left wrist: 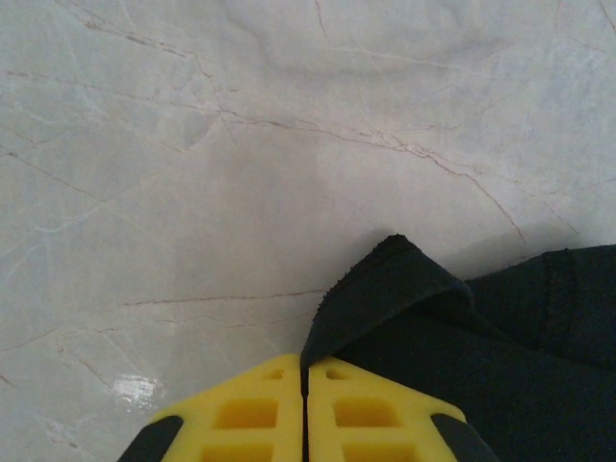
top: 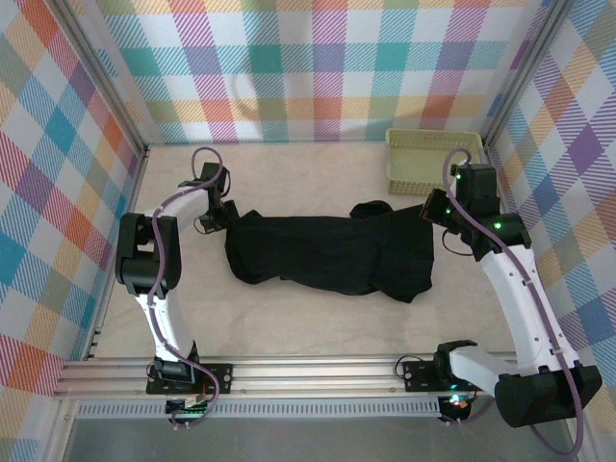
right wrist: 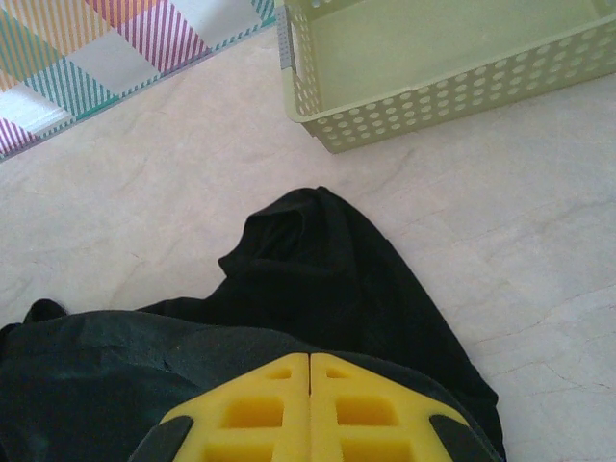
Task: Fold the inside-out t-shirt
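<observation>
Pale marbled tabletop (top: 318, 318), plaid walls (top: 318, 67) all round. Black t-shirt (top: 327, 252) stretched across middle of table, bunched lengthwise. Over to left gripper (left wrist: 306, 366): fingers pressed together, pinching shirt's left edge. And right gripper (right wrist: 310, 358): clamped tight too, fabric gathered at tips, shirt's right end. Green basket (right wrist: 433, 96) just beyond.

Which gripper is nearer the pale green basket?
Right. The right gripper sits just on the near side of the pale green basket, at the black t-shirt's right end. The left gripper is at the shirt's left end, across the table.
</observation>
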### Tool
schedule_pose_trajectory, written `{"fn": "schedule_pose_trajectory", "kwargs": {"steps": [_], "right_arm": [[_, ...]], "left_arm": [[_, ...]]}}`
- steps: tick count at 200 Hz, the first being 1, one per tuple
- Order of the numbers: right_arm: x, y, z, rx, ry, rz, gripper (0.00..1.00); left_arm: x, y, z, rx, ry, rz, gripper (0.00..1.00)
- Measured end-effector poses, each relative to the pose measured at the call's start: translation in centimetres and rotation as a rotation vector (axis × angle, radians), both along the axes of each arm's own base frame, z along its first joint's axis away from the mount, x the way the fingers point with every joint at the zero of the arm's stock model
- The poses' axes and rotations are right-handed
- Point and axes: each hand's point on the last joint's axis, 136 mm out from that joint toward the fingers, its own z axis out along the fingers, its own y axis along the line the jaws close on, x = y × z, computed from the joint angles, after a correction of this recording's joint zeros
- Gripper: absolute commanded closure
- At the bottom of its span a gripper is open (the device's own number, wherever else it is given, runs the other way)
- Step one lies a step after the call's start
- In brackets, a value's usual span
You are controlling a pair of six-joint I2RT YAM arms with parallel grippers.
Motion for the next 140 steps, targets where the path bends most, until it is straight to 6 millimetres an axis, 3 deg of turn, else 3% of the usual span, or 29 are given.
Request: {"fn": "schedule_pose_trajectory", "kwargs": {"steps": [34,55,73,92,112,125,140], "right_arm": [[-0.1,0.0,0.1,-0.001,0.003,0.0,1.0],[-0.4,-0.1,1.2,-0.001,-0.003,0.001,1.0],[-0.6,-0.4,4.3,0.004,-0.056,-0.006,1.0],[-1.3,-1.2,9.2,0.002,-0.155,-0.027,1.0],[-3.1,-2.5,15.4,-0.016,-0.294,-0.066,1.0],[-4.7,-3.5,19.5,-0.038,-0.389,-0.096,1.0],[-7.2,-4.5,24.1,-0.058,-0.507,-0.132,1.0]], "left_arm": [[-0.4,0.0,0.3,-0.008,0.011,0.014,1.0],[-1.4,-0.6,3.2,-0.057,-0.01,0.031,1.0],[-2.2,-1.5,9.1,-0.147,-0.145,0.029,1.0],[-4.1,-1.7,18.1,-0.29,-0.383,0.029,1.0],[-7.1,1.1,27.4,-0.405,-0.65,0.092,1.0],[-9.1,2.9,31.4,-0.456,-0.777,0.136,1.0],[-10.9,4.0,34.5,-0.513,-0.872,0.168,1.0]]}}
